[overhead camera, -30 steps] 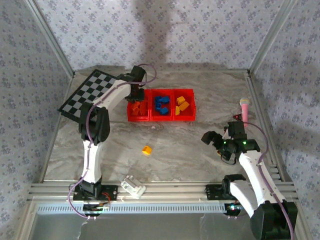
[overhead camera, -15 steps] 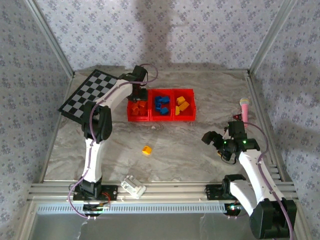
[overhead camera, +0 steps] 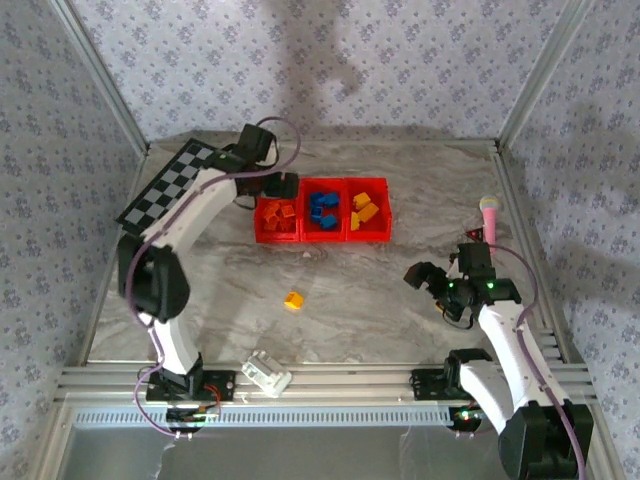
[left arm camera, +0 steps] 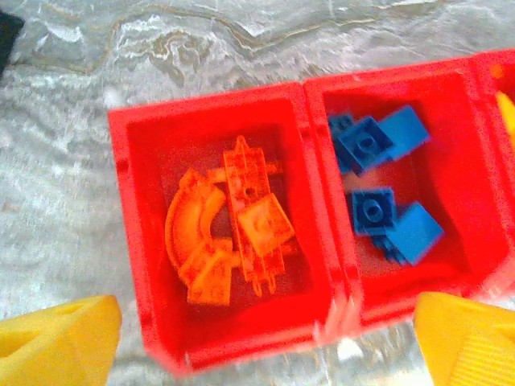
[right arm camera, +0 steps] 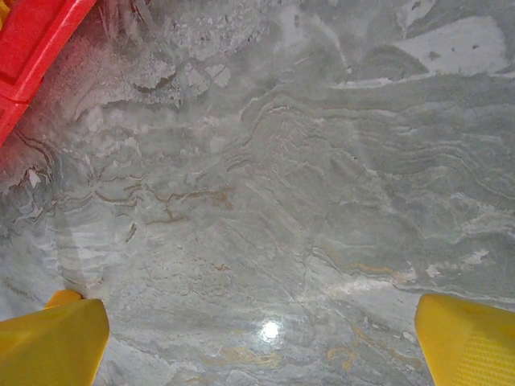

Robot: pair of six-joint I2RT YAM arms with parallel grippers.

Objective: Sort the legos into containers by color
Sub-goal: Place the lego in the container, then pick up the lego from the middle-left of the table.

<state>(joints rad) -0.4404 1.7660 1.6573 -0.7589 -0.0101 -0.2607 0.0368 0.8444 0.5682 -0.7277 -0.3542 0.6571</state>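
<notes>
Left hand [left arm camera: 265,346] open, empty, over the containers [overhead camera: 320,237] near the tabletop [overhead camera: 380,310] far edge; colour-sorted legos [left arm camera: 241,217] inside. One yellow lego [overhead camera: 293,299] lies mid-tabletop. Right hand [right arm camera: 257,338] open, empty.

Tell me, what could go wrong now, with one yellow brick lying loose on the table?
The yellow brick is small on a smooth table, so it might get nudged away rather than gripped. The left gripper hangs open well above the red tray; if lowered there, it could knock the rim and shift the tray.
</notes>
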